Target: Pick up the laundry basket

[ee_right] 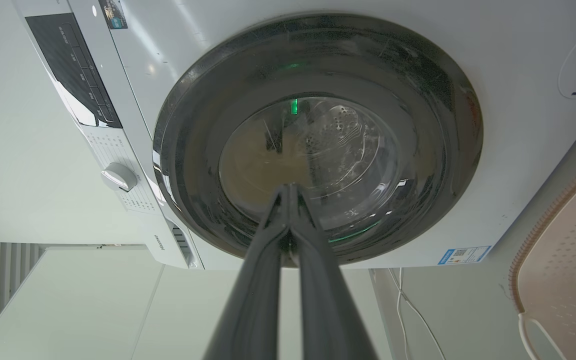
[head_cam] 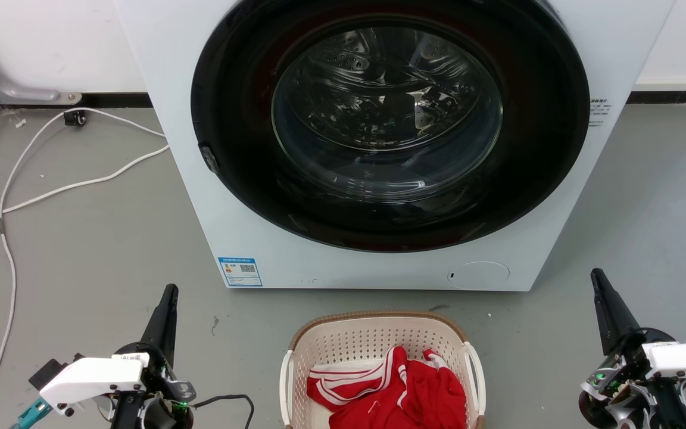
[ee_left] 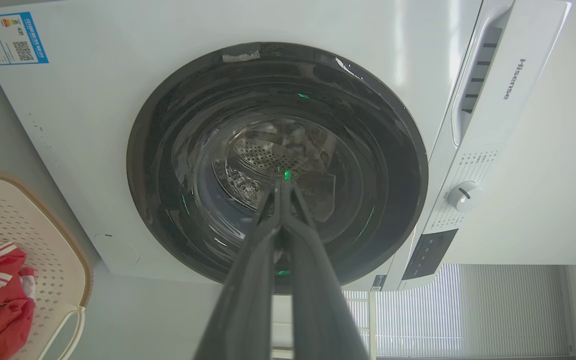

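The laundry basket (head_cam: 373,342), cream-white and perforated with a brown rim and white side handles, sits on the floor at the bottom centre of the head view, holding red and white clothing (head_cam: 402,390). My left gripper (head_cam: 170,290) is shut, well to the basket's left with floor between them. On the far side my right gripper (head_cam: 596,274) is shut too, apart from the basket. A corner of the basket (ee_left: 38,235) shows at the left of the left wrist view, and another part of the basket (ee_right: 563,260) at the right of the right wrist view. Both grippers (ee_left: 283,184) (ee_right: 288,186) hold nothing.
A white front-loading washing machine (head_cam: 248,238) with a dark round door (head_cam: 387,125) stands just behind the basket. White cables (head_cam: 69,187) trail over the grey floor at the left. A white wall and dark skirting run along the back.
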{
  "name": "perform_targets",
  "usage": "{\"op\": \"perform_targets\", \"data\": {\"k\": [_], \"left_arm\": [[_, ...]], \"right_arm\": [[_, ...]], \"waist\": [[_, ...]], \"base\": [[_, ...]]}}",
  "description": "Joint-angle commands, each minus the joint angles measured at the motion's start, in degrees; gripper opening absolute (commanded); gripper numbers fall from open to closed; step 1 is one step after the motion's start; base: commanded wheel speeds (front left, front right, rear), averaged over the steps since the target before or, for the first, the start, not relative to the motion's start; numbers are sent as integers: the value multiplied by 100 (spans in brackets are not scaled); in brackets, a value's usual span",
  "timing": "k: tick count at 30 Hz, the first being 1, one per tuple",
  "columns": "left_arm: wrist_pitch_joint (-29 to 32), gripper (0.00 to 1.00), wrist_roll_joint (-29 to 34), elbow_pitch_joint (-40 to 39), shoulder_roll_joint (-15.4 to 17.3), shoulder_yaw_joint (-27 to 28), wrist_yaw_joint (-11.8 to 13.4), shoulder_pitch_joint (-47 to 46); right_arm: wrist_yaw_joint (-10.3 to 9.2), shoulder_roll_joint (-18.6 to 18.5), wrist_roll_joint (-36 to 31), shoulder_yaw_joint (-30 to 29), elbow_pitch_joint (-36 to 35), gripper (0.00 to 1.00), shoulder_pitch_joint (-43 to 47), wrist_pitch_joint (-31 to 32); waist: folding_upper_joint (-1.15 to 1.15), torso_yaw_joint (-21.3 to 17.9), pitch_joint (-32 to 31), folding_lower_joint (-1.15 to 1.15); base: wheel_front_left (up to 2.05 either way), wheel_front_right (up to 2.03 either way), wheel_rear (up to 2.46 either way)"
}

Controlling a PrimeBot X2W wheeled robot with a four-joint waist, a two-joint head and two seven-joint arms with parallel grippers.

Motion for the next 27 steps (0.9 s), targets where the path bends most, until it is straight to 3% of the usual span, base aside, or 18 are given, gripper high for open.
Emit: {"op": "perform_targets", "data": {"k": [1, 27], "left_arm": [[6, 0, 34, 8, -11, 21, -12, -57], [18, 0, 38, 9, -16, 34, -12, -59]], "right_arm": [[0, 13, -37, -10, 5, 0, -65, 17], [0, 17, -40, -15, 5, 0, -65, 19]], "waist": [[0, 0, 0, 0], [0, 0, 0, 0]], "base": [[0, 0, 0], [0, 0, 0]]}}
